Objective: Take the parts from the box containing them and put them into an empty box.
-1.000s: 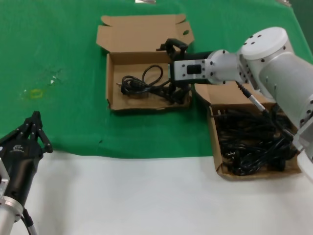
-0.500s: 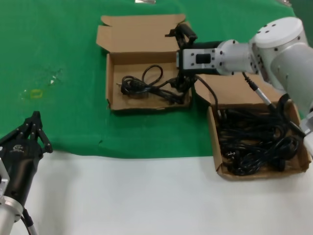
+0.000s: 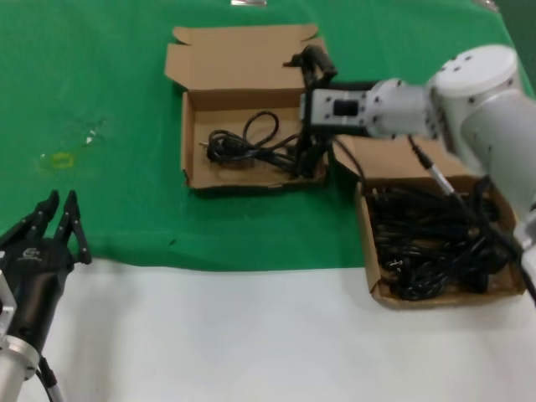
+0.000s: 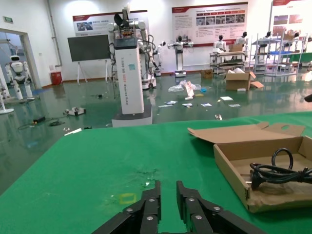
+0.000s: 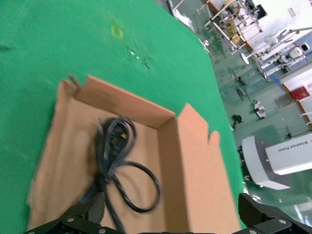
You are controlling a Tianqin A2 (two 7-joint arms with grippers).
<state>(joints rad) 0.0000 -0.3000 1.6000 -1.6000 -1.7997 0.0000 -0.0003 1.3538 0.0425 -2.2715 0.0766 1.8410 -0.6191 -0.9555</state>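
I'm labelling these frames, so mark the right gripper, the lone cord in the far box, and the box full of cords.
right gripper (image 3: pixel 308 63), head view, between its open fingertips
lone cord (image 3: pixel 251 144), head view, on its looped cable
full box (image 3: pixel 365 243), head view, on its left wall

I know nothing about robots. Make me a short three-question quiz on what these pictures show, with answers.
1. True or false: the box on the right holds a pile of black cords.
2. Which gripper is over the box on the left: A the left gripper, B the right gripper?
3. Fill in: the cloth under both boxes is ____.

Key: 1 true. 2 B; its fingers are spread open. 3 green.
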